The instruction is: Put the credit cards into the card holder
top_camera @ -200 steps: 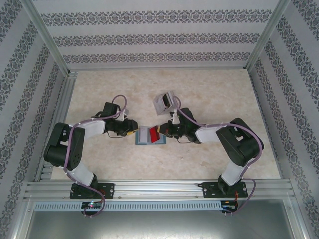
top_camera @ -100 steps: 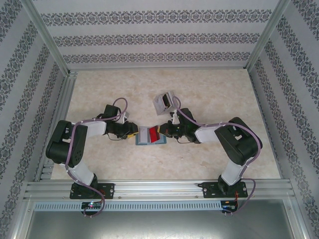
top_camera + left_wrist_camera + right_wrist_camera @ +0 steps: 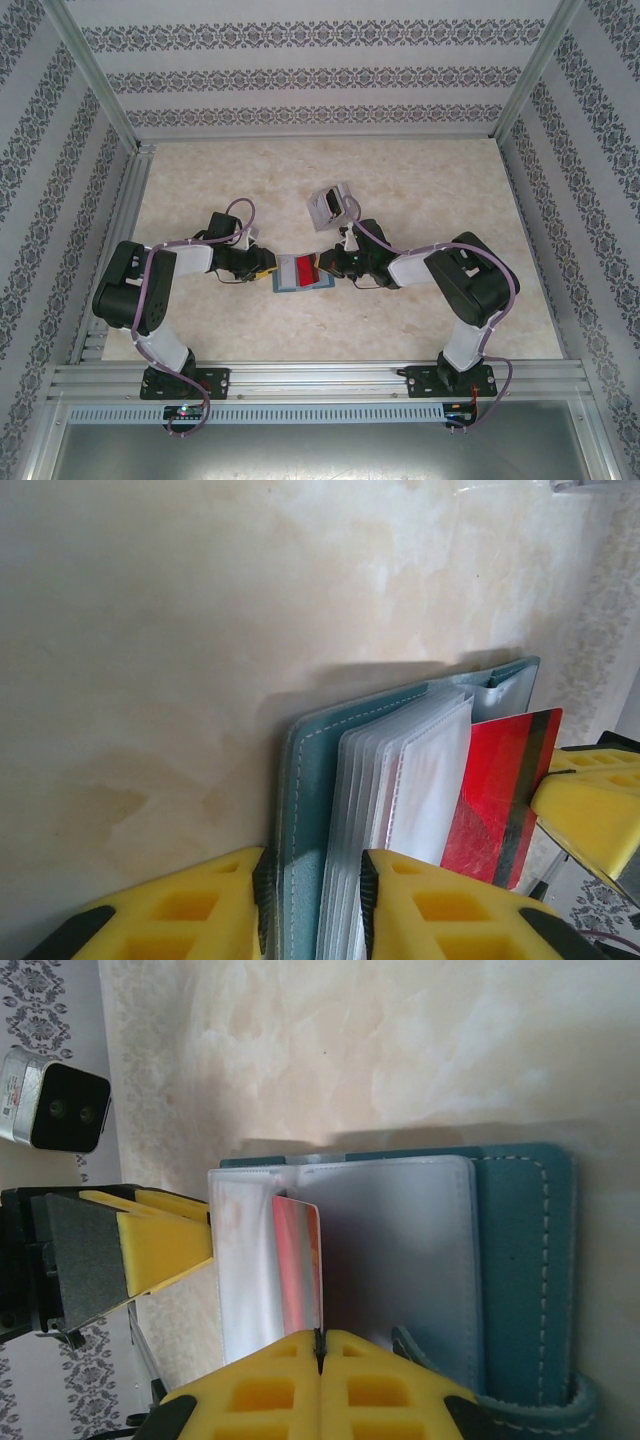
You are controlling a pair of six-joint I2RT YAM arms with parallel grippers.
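Shifted since a second ago: left arm drawn in slightly toward the centre; red card carried a little further left across the wallet; wallet itself unmoved.

Item 1. Card holder (image 3: pixel 297 281): teal bifold, lying open on the marbled table (image 3: pixel 420 180) at mid-table, between the two grippers. Clear inner sleeves are fanned upward in a stack; stitched teal cover (image 3: pixel 310 780) is outermost.

Item 2. Left gripper (image 3: pixel 268 268): at the wallet's left edge. Yellow fingers (image 3: pixel 420 905) are closing in from either side of the teal cover and sleeve stack, not yet gripping them.

Item 3. Red credit card (image 3: pixel 306 268): with a dark stripe (image 3: pixel 522 780), laid against the pale sleeves at the wallet's middle. Whether its leading edge has entered a sleeve cannot be told.

Item 4. Right gripper (image 3: pixel 328 264): at the wallet's right side. Fingers are pressed together with no gap, the red card's near edge (image 3: pixel 298 1260) pinched in the seam between them.

Item 5. Small pale stand (image 3: pixel 327 205): with dark contents, on the table beyond the wallet, apart from both grippers.
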